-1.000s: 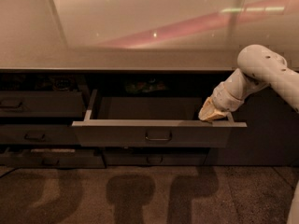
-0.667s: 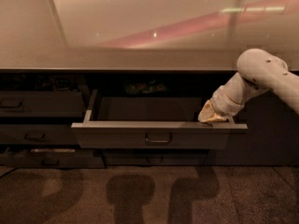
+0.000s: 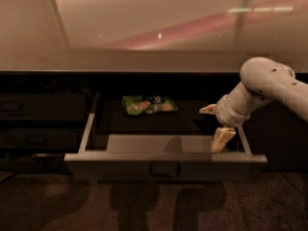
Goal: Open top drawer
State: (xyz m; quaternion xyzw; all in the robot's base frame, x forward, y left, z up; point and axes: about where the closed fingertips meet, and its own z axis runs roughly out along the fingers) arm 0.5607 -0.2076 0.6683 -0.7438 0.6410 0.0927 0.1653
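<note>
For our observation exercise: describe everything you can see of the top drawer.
The top drawer is a wide, shallow tray with a flat grey-brown front and one small loop handle at its centre. It stands open, level, well out from under the counter. A green packet lies at its back. The tool hangs inside its right front corner; contact cannot be told.
</note>
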